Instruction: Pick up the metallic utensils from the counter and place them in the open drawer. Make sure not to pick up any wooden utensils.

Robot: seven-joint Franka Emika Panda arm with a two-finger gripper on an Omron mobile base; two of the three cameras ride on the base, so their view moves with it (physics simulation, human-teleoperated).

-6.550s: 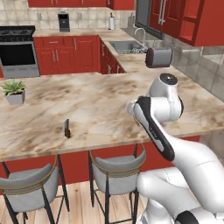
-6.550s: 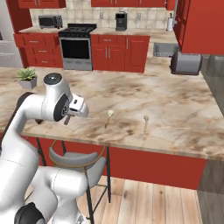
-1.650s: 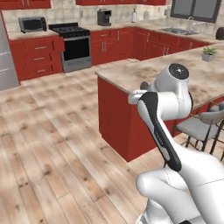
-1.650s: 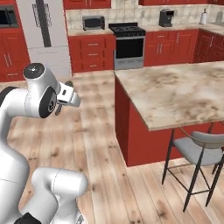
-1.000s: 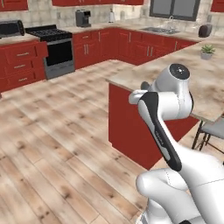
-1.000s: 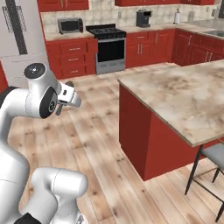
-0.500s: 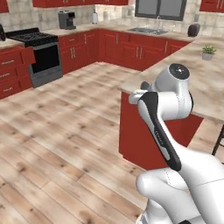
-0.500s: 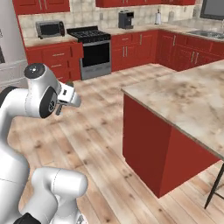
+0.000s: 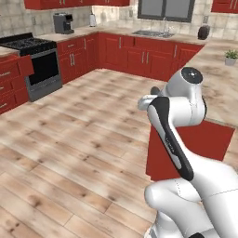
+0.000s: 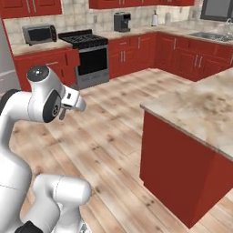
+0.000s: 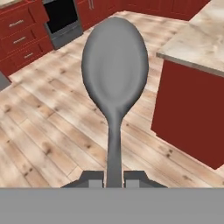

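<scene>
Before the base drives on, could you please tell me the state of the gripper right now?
Gripper: closed on the handle of the grey metal spoon, bowl pointing away from the hand.

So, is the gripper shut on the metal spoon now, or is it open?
Shut on it. In the hand view the gripper clamps the thin handle of the grey spoon, whose bowl points away from the hand.

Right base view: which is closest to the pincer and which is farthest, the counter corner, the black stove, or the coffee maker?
From the pincer:
1. Counter corner, off to the right.
2. Black stove, farther back, by the back wall.
3. Coffee maker, far back on the rear worktop.
</scene>
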